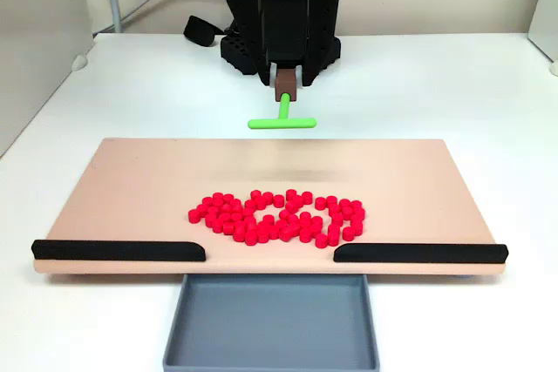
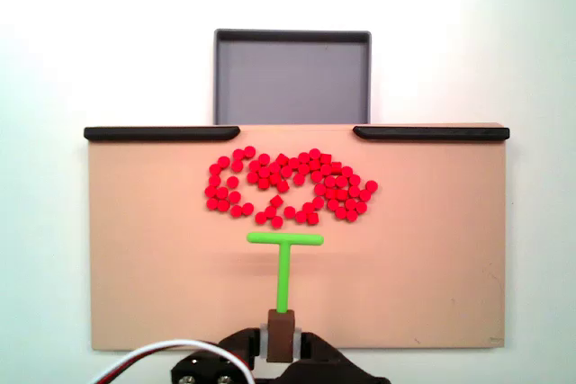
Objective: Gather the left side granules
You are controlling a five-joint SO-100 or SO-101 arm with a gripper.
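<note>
The gripper (image 2: 280, 334) is closed on the brown handle (image 2: 280, 334) of the green pusher (image 2: 284, 249). The red granules (image 2: 288, 186) lie clustered on the tan board (image 2: 162, 258), just beyond the pusher's crossbar, well ahead of the fingers, none touching them

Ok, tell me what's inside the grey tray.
Nothing shows inside the grey tray: its floor looks bare in both fixed views. The granules all lie on the tan board. The near wall hides a strip of floor in a fixed view.

White table (image 1: 488, 84) w/ tan board (image 1: 139, 180), grey tray (image 1: 270, 359), arm base (image 1: 240, 51).
</note>
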